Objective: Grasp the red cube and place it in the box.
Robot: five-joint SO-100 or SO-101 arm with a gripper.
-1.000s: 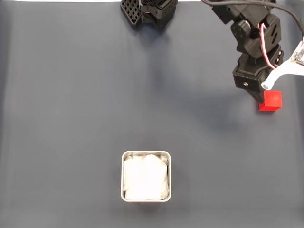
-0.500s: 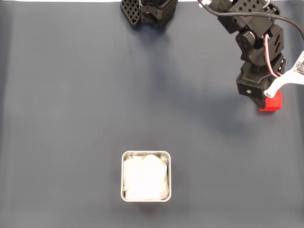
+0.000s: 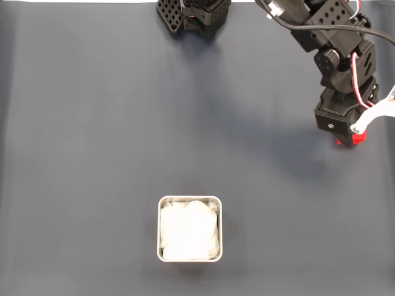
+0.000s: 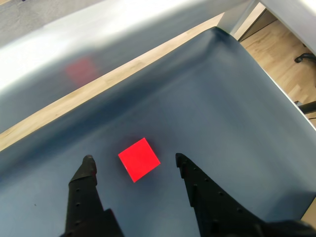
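1. Sliding further over the red cube point(image 3: 360, 137), the arm's black head now covers most of it in the fixed view, where a second ago more of it was showing.
2. Box point(image 3: 189, 201) hasn't budged: a square container with rounded corners, pale metal rim, crumpled white soft lining, sitting low and centre on the dark mat point(image 3: 92, 154), well apart from the cube.
3. Arm pose in the fixed view: it reaches in from the top edge on the right, black printed links folded downward, red and white wires looping along the side, a white bracket sticking out toward the right edge.
4. Wrist view, left to right: one black finger point(image 4: 85, 175) with a rounded tip, then the cube point(image 4: 139, 159) as a flat, matte, bright red square turned slightly askew, then the second finger with a ridged, toothed inner edge.
5. Gripper point(image 4: 133, 165) is spread wide, the fingers standing either side of the cube with mat visible in both gaps; no contact with it.
6. Mat looks smooth and slate-grey with a faint sheen; beyond its far edge the wrist view shows a pale wooden strip point(image 4: 54, 106).
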